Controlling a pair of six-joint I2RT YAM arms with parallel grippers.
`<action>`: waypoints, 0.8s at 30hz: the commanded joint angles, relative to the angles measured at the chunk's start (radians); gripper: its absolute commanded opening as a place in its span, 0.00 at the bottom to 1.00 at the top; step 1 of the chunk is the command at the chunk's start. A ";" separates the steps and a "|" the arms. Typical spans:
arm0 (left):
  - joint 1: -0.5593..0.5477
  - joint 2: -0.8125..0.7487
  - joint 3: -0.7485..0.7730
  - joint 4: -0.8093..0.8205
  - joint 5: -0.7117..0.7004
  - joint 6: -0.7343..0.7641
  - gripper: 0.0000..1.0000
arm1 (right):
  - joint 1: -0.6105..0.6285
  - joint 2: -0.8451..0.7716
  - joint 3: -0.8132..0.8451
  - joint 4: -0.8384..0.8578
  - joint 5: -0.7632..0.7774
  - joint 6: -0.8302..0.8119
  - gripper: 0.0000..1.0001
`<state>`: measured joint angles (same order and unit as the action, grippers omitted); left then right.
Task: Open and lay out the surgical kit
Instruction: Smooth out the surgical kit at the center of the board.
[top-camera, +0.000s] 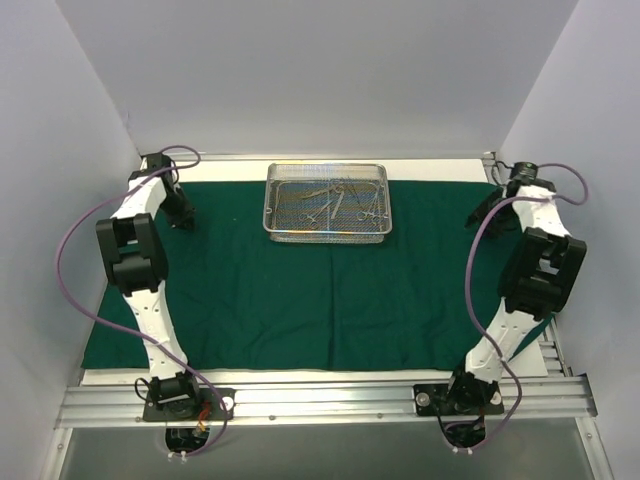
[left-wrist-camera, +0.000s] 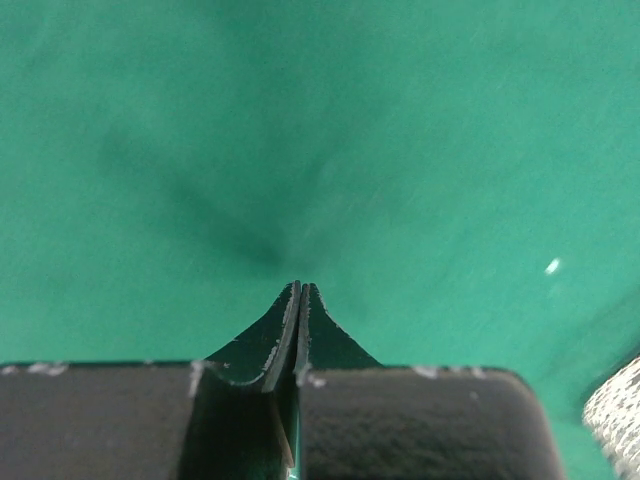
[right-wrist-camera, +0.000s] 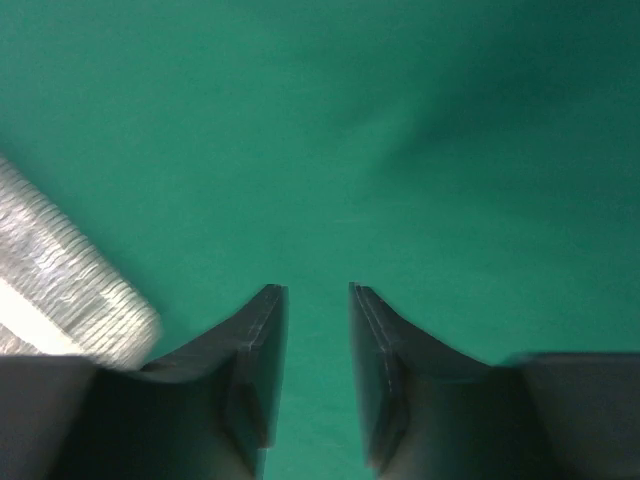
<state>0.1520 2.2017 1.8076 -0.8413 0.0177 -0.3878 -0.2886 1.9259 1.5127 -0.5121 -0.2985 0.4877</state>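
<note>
The tray (top-camera: 327, 238) sat upper centre on the green cloth (top-camera: 320, 300), long axis left-right, midway between the arms. The left gripper (left-wrist-camera: 300, 290) was pressed together; the right gripper (right-wrist-camera: 318, 292) stood partly apart.

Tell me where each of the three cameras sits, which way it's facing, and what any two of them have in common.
Top external: above and behind the robot, looking down on the green cloth, the mesh tray, the left arm and right arm whole.
Left wrist: on the left arm, close over the cloth; the tray's corner shows, and the left claw, shut on nothing.
Right wrist: on the right arm, close over the cloth; the tray's edge shows at the left, and the right claw, open.
Shared: both wrist views are mostly filled by the cloth.
</note>
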 joint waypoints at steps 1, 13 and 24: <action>-0.005 0.061 0.119 0.051 0.073 0.024 0.02 | -0.046 -0.077 0.027 -0.211 0.209 -0.066 0.39; 0.026 0.162 0.174 0.010 0.102 -0.003 0.02 | -0.084 -0.189 -0.161 -0.341 0.420 0.000 0.02; 0.047 0.210 0.177 -0.004 0.143 -0.010 0.02 | -0.063 -0.185 -0.325 -0.295 0.597 -0.015 0.00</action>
<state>0.1909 2.3566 1.9694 -0.8337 0.1719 -0.4046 -0.3584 1.7393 1.2232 -0.7864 0.1856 0.4706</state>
